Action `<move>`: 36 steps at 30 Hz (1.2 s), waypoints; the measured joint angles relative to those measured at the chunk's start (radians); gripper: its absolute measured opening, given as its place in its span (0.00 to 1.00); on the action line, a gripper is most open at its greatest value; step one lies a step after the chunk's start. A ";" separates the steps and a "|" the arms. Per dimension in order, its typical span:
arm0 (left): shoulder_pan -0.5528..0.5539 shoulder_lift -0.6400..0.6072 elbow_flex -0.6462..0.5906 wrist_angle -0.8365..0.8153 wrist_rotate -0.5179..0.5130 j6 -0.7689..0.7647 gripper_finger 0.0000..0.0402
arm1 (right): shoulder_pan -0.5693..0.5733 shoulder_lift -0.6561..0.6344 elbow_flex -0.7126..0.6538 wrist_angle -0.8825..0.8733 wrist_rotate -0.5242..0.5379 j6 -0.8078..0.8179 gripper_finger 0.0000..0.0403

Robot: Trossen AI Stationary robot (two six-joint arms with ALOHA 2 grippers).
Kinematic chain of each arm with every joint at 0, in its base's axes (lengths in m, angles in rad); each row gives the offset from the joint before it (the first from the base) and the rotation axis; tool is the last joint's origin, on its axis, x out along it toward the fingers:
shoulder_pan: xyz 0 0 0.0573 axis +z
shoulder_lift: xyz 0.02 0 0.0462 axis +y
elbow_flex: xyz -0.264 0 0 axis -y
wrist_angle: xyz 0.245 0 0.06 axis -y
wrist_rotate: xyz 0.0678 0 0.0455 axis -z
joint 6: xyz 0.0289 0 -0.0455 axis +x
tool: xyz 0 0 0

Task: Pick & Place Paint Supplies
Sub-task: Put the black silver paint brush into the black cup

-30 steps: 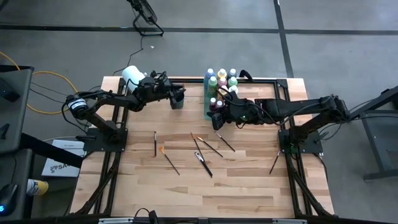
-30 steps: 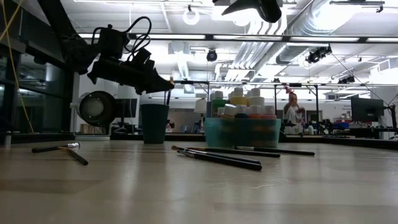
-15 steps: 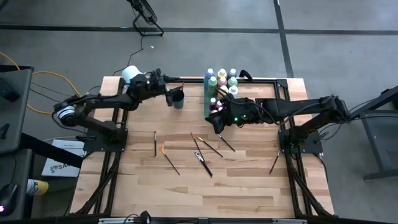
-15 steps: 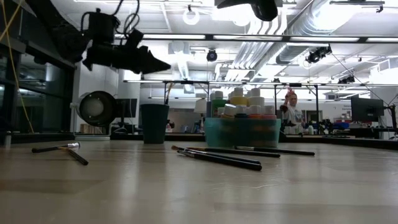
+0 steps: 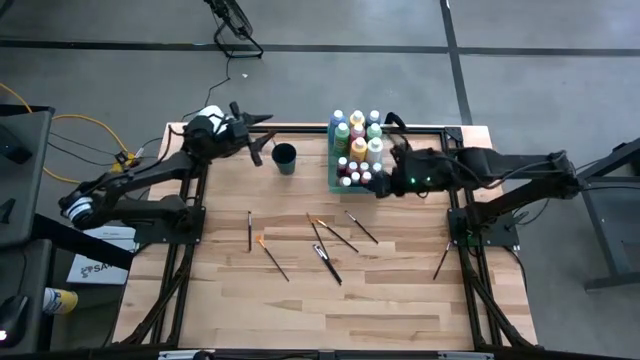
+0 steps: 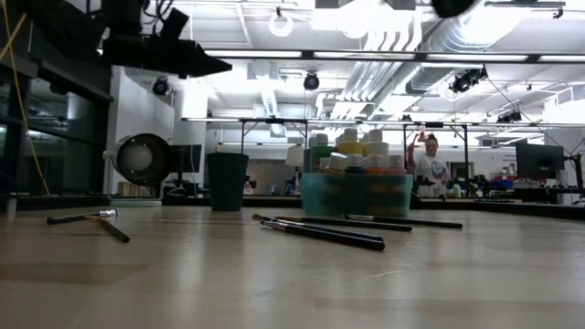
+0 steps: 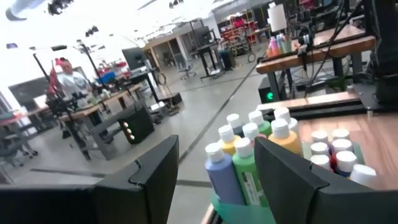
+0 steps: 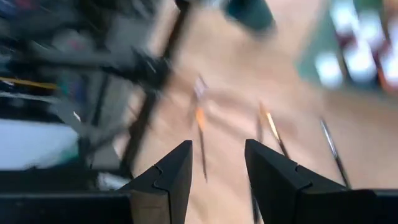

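Apparently freed for another pick, both the left gripper (image 5: 262, 150) and right gripper (image 5: 383, 187) hang spread and empty, brushes (image 5: 333, 236) lying at six o'clock of the bottles (image 5: 357, 150).

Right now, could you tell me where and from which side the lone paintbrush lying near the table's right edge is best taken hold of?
Grip the lone paintbrush around the middle of its thin handle, coming straight down from above. It lies flat on the table, at a slant, well apart from the other brushes, so the fingers should probably straddle it across its length. The right end effector is the nearer one.
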 joint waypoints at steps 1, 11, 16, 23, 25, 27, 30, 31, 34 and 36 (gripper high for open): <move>0.000 -0.014 0.000 -0.003 0.000 0.001 0.50 | 0.008 0.000 0.000 -0.060 -0.042 0.053 0.35; 0.000 -0.062 0.000 -0.023 0.003 0.000 0.50 | 0.213 0.113 0.000 -0.681 -0.172 0.597 0.35; 0.000 -0.062 0.000 -0.063 0.024 -0.003 0.50 | 0.326 0.201 -0.015 -0.756 -0.196 0.806 0.35; 0.000 -0.061 0.000 -0.072 0.051 -0.003 0.50 | 0.453 0.275 -0.160 -0.644 -0.342 1.042 0.35; 0.000 -0.061 0.000 -0.072 0.064 -0.004 0.50 | 0.491 0.276 -0.223 -0.579 -0.385 1.115 0.35; 0.000 -0.061 0.000 -0.072 0.075 -0.015 0.50 | 0.516 0.275 -0.283 -0.523 -0.431 1.154 0.33; 0.000 -0.061 0.000 -0.073 0.090 -0.026 0.50 | 0.537 0.275 -0.350 -0.500 -0.502 1.169 0.26; 0.000 -0.061 0.000 -0.073 0.097 -0.026 0.50 | 0.544 0.275 -0.368 -0.502 -0.514 1.170 0.23; 0.000 -0.061 0.000 -0.073 0.108 -0.028 0.50 | 0.547 0.275 -0.406 -0.513 -0.540 1.166 0.12; 0.000 -0.061 0.000 -0.073 0.117 -0.029 0.50 | 0.546 0.275 -0.435 -0.520 -0.536 1.161 0.05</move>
